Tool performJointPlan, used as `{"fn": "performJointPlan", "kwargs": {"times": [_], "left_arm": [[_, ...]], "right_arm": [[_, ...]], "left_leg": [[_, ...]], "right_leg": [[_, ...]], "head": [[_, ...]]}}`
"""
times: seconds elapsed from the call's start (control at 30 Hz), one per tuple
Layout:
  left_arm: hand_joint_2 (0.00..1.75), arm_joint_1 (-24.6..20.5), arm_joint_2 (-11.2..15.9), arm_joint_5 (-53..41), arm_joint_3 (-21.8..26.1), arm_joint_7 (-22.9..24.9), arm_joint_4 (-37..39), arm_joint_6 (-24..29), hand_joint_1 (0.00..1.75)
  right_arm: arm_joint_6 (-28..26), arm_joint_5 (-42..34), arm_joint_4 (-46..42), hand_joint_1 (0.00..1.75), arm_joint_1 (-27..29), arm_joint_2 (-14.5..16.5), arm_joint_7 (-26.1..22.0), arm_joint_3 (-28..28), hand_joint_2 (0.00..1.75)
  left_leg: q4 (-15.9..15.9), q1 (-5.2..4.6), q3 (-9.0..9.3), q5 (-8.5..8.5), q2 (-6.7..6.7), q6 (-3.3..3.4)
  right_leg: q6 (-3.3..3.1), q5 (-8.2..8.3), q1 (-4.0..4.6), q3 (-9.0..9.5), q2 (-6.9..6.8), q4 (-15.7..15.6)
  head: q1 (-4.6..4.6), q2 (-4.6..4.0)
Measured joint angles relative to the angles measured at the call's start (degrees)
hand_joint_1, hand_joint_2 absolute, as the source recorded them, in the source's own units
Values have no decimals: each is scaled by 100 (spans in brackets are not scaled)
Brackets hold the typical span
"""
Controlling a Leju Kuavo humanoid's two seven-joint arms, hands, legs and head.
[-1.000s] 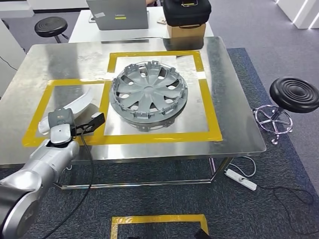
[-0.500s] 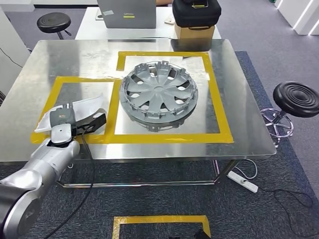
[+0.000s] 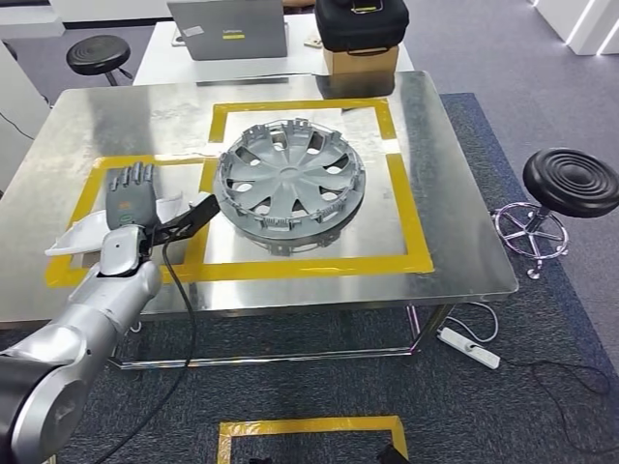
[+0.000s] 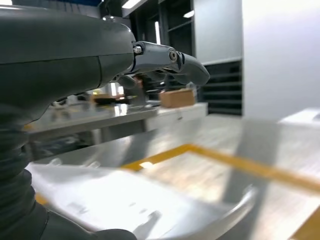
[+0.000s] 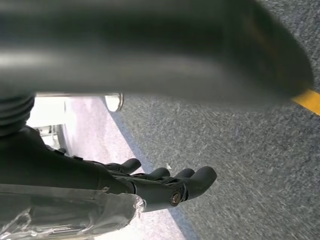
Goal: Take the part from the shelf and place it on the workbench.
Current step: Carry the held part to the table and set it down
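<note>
Here the curved white plastic part lies on the shiny steel bench, inside the smaller yellow tape rectangle at the bench's left end. The left robot hand hovers flat just above the part with its dark fingers stretched out and slightly spread, holding nothing; from the left wrist view the fingers reach out straight over the pale part, with a clear gap between them and it. Just beside, in the larger tape square, rests a round silver-grey wheel cover with curved spokes. The right robot hand hangs over the grey carpet, its fingers extended and empty. Behind the bench stand a grey laptop, a black case on a cardboard box, and a black round stool.
</note>
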Motion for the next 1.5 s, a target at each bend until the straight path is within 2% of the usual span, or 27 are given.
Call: {"fn": "performJointPlan", "kwargs": {"times": [0.03,0.1,0.23,0.3,0.37,0.4,0.43,0.47,0.53,0.6,0.7,0.77,0.8,0.87,0.9,0.93,0.97,1.0,1.07,1.13,1.23,1.27,1.33,1.4,1.43,1.47,1.5], "left_arm": [[175,-8,-49,157,61,-234,-129,184,0],[175,26,-173,606,188,-754,-482,443,0],[175,303,-380,1299,350,-1330,-1298,514,0],[175,458,-466,1948,420,-1738,-1691,471,0],[175,774,-594,3174,487,-2368,-2297,329,0],[175,978,-661,3728,496,-2592,-2636,246,0],[175,1174,-715,4087,494,-2707,-2948,184,0],[175,1333,-754,4275,489,-2751,-3216,146,0],[87,1513,-803,4364,485,-2767,-3621,109,0],[0,1611,-847,4697,488,-2905,-3933,-42,0],[0,1937,-988,6521,487,-3325,-4507,-778,0],[0,2277,-1113,7814,418,-3404,-5022,-1188,0],[0,2430,-1159,8237,348,-3377,-5271,-1285,0],[0,2705,-1201,8778,153,-3317,-5705,-1382,0],[0,2845,-1206,8970,41,-3296,-5908,-1424,0],[0,2985,-1205,9126,-74,-3292,-6103,-1469,0],[0,3112,-1203,9248,-187,-3304,-6297,-1506,0],[0,3222,-1202,9322,-291,-3359,-6489,-1531,0],[0,3426,-1205,9368,-474,-3656,-6905,-1558,0],[0,3671,-1202,9249,-629,-4054,-7346,-1560,0],[0,4066,-1168,9010,-838,-4364,-7874,-1545,0],[0,4156,-1158,8979,-890,-4397,-7992,-1542,0],[0,4270,-1142,8962,-969,-4436,-8158,-1542,0],[0,4357,-1121,8961,-1005,-4491,-8242,-1540,0],[0,4408,-1113,8988,-1013,-4526,-8272,-1563,0],[0,4467,-1105,9061,-1024,-4557,-8303,-1639,0],[0,4540,-1097,9191,-1043,-4580,-8344,-1794,0]], "right_arm": [[-5,-1,0,0,0,0,-3,0,0],[-22,-4,0,0,-3,0,-12,-2,0],[-39,-8,0,0,43,-1,-20,-21,0],[-49,-14,0,0,62,-1,-26,-27,0],[-79,-26,0,0,89,-1,-37,-43,0],[-97,-30,0,0,107,-1,-44,-57,0],[-112,-33,0,0,123,-1,-49,-69,0],[-122,-33,0,0,137,-1,-54,-79,0],[-134,-33,0,0,148,-1,-60,-90,0],[-147,-41,0,0,144,-1,-67,-104,0],[-228,-92,0,0,171,-1,-91,-125,0],[-318,-125,0,0,207,-1,-127,-133,0],[-363,-137,0,0,221,-1,-150,-137,0],[-434,-161,0,0,249,-1,-194,-155,0],[-452,-179,0,0,268,-1,-212,-168,0],[-462,-197,0,0,290,-1,-225,-185,0],[-466,-213,0,0,312,-1,-238,-201,0],[-468,-224,0,0,329,0,-257,-216,0],[-465,-220,0,0,344,1,-313,-238,0],[-444,-202,0,0,347,1,-384,-246,0],[-408,-200,0,0,365,1,-447,-250,0],[-405,-202,0,0,367,2,-455,-251,0],[-404,-205,0,0,362,2,-463,-251,0],[-403,-211,0,0,364,2,-472,-253,0],[-402,-218,0,0,372,2,-478,-255,0],[-402,-224,0,0,381,2,-484,-258,0],[-401,-231,0,0,388,2,-490,-262,0]], "left_leg": [[-362,0,188,171,5,2],[-911,-3,472,309,-3,50],[-1047,-10,530,285,-13,219],[-1057,3,534,294,-10,283],[-1056,-8,539,284,-9,321],[-1055,-14,543,277,-10,329],[-1054,-18,547,271,-11,333],[-1053,-18,552,266,-13,333],[-1050,-14,563,252,-18,314],[-1042,-30,563,238,-26,266],[-1068,-39,578,242,-30,175],[-959,-29,542,138,-17,113],[-749,-26,446,2,-10,86],[-40,-22,103,-358,-4,57],[293,-21,-66,-480,-4,50],[472,-19,-162,-501,-4,47],[446,-16,-157,-414,-3,49],[219,-13,-45,-246,-1,52],[-511,-2,347,83,17,53],[-959,-1,589,170,15,97],[-1030,-7,616,155,-6,222],[-1036,-2,620,162,-8,259],[-1043,3,626,168,-9,312],[-1042,-8,626,162,-7,333],[-1042,-12,628,160,-7,337],[-1041,-14,632,159,-8,337],[-1041,-13,639,158,-11,335]], "right_leg": [[23,-6,9,1,-1,6],[86,-17,31,-12,0,26],[208,-54,28,-45,-2,38],[254,-299,23,-223,-13,426],[278,-652,22,-562,-16,1186],[284,-747,22,-707,-15,1487],[286,-741,23,-774,-15,1603],[282,-632,22,-735,-15,1496],[269,-267,14,-395,-17,775],[239,-71,16,-74,-8,154],[155,-64,28,13,11,13],[87,-53,13,36,16,-12],[58,-50,2,47,14,-23],[23,-58,-2,52,7,-26],[17,-63,-2,54,4,-25],[16,-67,-2,57,2,-25],[19,-72,-4,63,1,-24],[26,-78,-6,70,2,-24],[69,-100,5,78,16,-4],[130,-119,27,73,39,8],[211,-142,19,82,29,-4],[235,-206,13,51,14,70],[269,-500,8,-172,-9,560],[280,-835,8,-519,-14,1316],[282,-894,8,-627,-14,1552],[281,-845,7,-633,-14,1573],[275,-699,5,-525,-14,1365]], "head": [[-3,0],[0,0],[11,0],[33,0],[50,0],[50,0],[52,0],[51,0],[53,0],[51,0],[40,0],[28,0],[19,0],[2,0],[1,0],[-1,0],[-2,0],[-1,0],[-9,0],[-12,0],[-1,0],[12,0],[39,0],[52,0],[52,0],[53,0],[52,0]]}}
